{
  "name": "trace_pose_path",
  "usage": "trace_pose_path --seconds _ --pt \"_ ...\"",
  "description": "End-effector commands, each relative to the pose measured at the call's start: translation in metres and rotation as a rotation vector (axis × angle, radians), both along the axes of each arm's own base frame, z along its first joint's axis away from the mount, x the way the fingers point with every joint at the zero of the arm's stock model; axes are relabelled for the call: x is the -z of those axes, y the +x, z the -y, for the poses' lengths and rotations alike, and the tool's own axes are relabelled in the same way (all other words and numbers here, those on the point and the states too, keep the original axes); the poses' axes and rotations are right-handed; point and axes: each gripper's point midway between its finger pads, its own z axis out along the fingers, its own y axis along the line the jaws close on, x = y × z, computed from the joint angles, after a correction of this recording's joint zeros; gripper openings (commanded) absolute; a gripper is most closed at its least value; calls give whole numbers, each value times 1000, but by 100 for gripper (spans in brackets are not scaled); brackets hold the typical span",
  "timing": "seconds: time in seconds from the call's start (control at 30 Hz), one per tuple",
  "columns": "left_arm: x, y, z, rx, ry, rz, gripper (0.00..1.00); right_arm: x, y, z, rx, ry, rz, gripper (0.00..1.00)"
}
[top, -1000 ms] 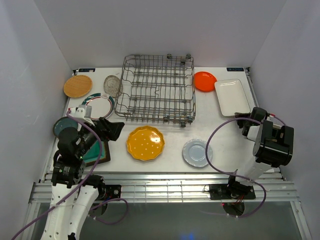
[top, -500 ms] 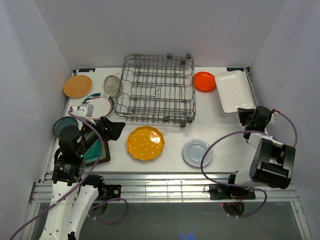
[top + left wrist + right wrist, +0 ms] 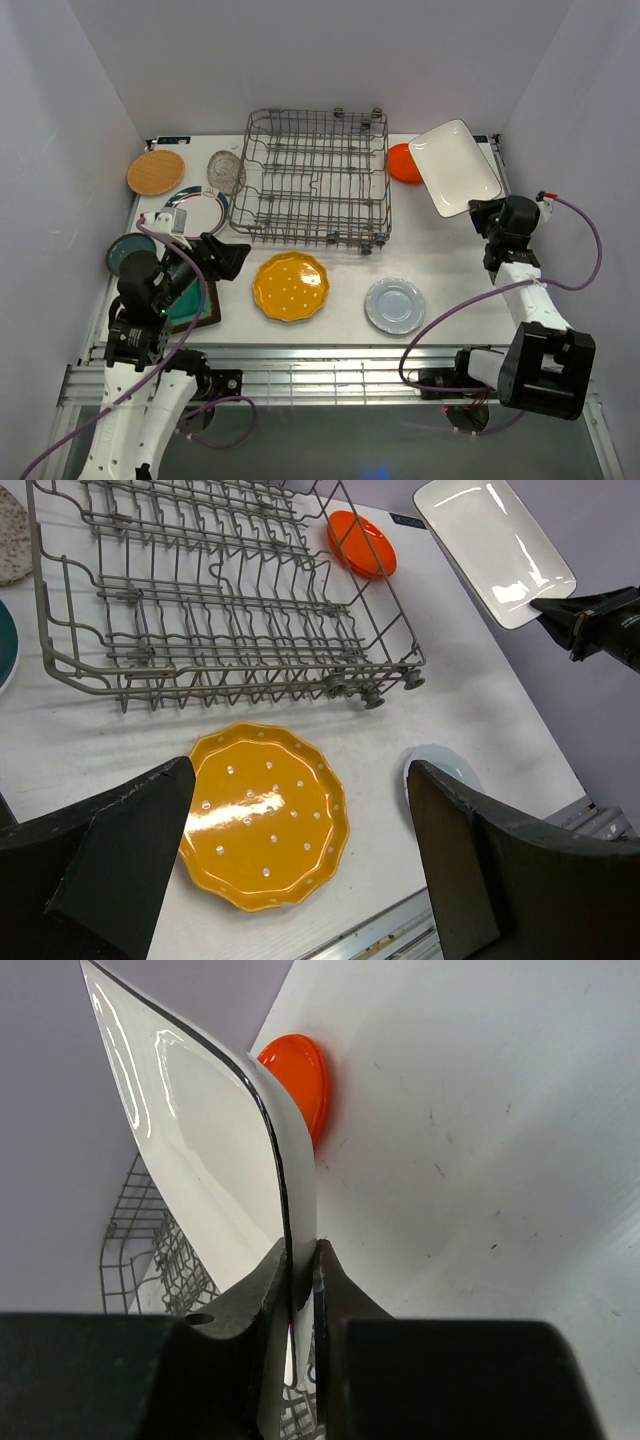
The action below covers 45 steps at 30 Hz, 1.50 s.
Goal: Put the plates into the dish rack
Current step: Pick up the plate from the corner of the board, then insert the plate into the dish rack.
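Observation:
My right gripper [image 3: 487, 211] is shut on the near rim of the white rectangular plate [image 3: 455, 167], which hangs tilted above the table's back right corner. In the right wrist view the gripper [image 3: 303, 1250] pinches that plate [image 3: 200, 1130] edge-on. The orange-red plate [image 3: 399, 164] lies partly behind it. The dish rack [image 3: 315, 185] stands at the back middle with no plate in it. My left gripper [image 3: 226, 258] hovers open at the left, and its wrist view shows the gripper [image 3: 300, 772] above the yellow scalloped plate [image 3: 265, 815].
On the table lie the yellow plate [image 3: 290, 286], a pale grey plate [image 3: 394, 305], a wooden plate [image 3: 156, 172], a speckled grey-beige plate [image 3: 226, 171], a white green-rimmed plate [image 3: 200, 207], a dark teal plate [image 3: 119, 250] and a square teal plate [image 3: 192, 306] under my left arm.
My right gripper has lifted the white rectangular plate off the table, tilted it and carried it back and left over the orange-red plate. The left arm has stayed put.

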Motion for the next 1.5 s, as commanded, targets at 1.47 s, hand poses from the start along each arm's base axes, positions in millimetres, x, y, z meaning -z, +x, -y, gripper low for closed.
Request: trace_pose_path --seconds 1.47 --pt "-3 -3 0 11 2 34 98 -205 71 -152 125 -655 319 8"
